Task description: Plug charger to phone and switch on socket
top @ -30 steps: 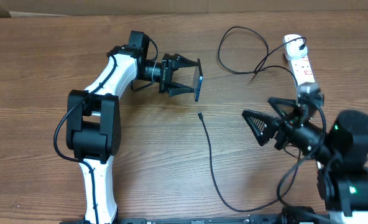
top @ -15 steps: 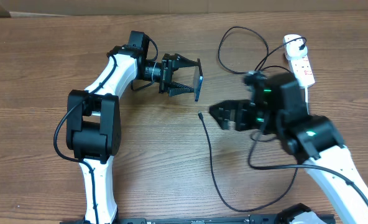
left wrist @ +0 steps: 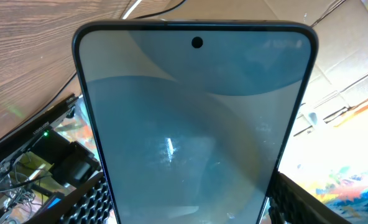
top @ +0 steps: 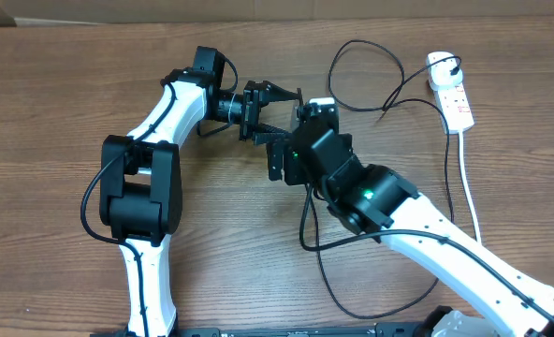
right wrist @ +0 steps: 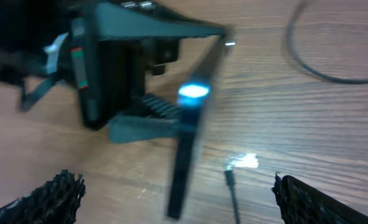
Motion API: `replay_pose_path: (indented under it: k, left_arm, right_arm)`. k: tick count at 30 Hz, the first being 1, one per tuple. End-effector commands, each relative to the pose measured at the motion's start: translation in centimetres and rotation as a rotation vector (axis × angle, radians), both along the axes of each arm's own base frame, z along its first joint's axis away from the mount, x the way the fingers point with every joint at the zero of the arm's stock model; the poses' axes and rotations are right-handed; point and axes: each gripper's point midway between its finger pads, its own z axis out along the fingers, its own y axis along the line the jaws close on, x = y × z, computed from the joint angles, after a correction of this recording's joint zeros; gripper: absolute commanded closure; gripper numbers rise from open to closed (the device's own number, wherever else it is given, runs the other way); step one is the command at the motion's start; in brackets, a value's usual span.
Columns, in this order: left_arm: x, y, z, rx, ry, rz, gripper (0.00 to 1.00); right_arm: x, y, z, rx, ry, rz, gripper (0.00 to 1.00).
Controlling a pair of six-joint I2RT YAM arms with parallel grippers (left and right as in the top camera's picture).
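The right fingers (right wrist: 53,193) have swung over from beside the socket (top: 456,94) and now hang spread wide, facing the phone (left wrist: 193,124). The left fingers (top: 275,92) clamp the phone on edge. The charger (right wrist: 229,176) tip lies on the desk (top: 71,94) just beside the phone, ungrasped; the right fingers taking hold of the phone looks next. The phone's screen looks dull blue-grey and glossy.

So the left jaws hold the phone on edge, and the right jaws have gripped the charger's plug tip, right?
No. The right jaws stand open and empty; the charger lies with its plug tip on the table beside the phone, as the right wrist view shows. The left jaws do hold the phone on edge.
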Motion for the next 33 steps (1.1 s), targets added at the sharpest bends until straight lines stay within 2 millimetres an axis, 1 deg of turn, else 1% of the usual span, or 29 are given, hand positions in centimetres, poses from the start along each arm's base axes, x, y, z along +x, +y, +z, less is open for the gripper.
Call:
replay_pose_path:
  k: [1, 2, 3, 5, 6, 7, 8, 9, 14, 16, 19, 22, 23, 24, 26, 29, 33]
  left_arm:
    - [0.0, 0.2, 0.9, -0.057, 0.018, -0.007, 0.45]
    - [0.0, 0.2, 0.9, -0.057, 0.018, -0.007, 0.45]
    - [0.0, 0.2, 0.9, -0.057, 0.018, -0.007, 0.44]
    - [0.0, 0.2, 0.9, -0.057, 0.018, -0.007, 0.44]
    - [0.0, 0.2, 0.9, -0.057, 0.017, -0.007, 0.44]
    - [0.0, 0.2, 0.9, -0.057, 0.017, -0.007, 0.44]
    - [0.0, 0.2, 0.9, -0.057, 0.017, -0.007, 0.44]
    - [0.0, 0.2, 0.9, -0.057, 0.017, -0.007, 0.44]
    - [0.0, 0.2, 0.9, -0.058, 0.015, -0.007, 0.44]
    - [0.0, 0.2, 0.9, -0.058, 0.015, -0.007, 0.45]
    - [0.0, 0.1, 0.9, -0.058, 0.015, -0.009, 0.45]
    - [0.0, 0.1, 0.9, -0.058, 0.014, -0.009, 0.44]
    - [0.0, 0.1, 0.9, -0.058, 0.014, -0.009, 0.44]
    - [0.0, 0.1, 0.9, -0.058, 0.014, -0.009, 0.45]
    - [0.0, 0.1, 0.9, -0.058, 0.014, -0.009, 0.44]
    - [0.0, 0.1, 0.9, -0.059, 0.010, -0.009, 0.44]
    - [0.0, 0.1, 0.9, -0.059, 0.011, -0.009, 0.45]
  right_arm:
    - [1.7, -1.0, 0.7, -0.003, -0.059, -0.124, 0.01]
    - [1.9, -0.9, 0.6, -0.001, -0.061, -0.124, 0.01]
    - [2.0, -0.8, 0.5, 0.000, -0.064, -0.123, 0.05]
    - [2.1, -0.7, 0.7, 0.004, -0.069, -0.121, 0.08]
    - [2.1, -0.6, 0.7, 0.005, -0.071, -0.121, 0.13]
    - [2.1, -0.7, 0.7, 0.005, -0.070, -0.121, 0.14]
    - [2.1, -0.7, 0.6, 0.004, -0.070, -0.121, 0.21]
    - [2.1, -0.6, 0.7, 0.005, -0.070, -0.121, 0.25]
    - [2.5, -0.4, 1.1, 0.020, -0.089, -0.120, 0.28]
    - [2.5, -0.3, 1.2, 0.023, -0.094, -0.118, 0.36]
    - [2.7, -0.2, 1.4, 0.032, -0.102, -0.118, 0.42]
    - [2.7, -0.2, 1.4, 0.031, -0.101, -0.118, 0.42]
    - [2.6, -0.2, 1.3, 0.030, -0.099, -0.118, 0.46]
    - [2.6, -0.2, 1.3, 0.030, -0.098, -0.118, 0.47]
    - [2.5, -0.1, 1.2, 0.034, -0.093, -0.111, 0.53]
    - [2.5, 0.2, 1.0, 0.038, -0.082, -0.100, 0.54]
    - [2.7, 0.4, -0.1, 0.020, -0.064, -0.099, 0.57]
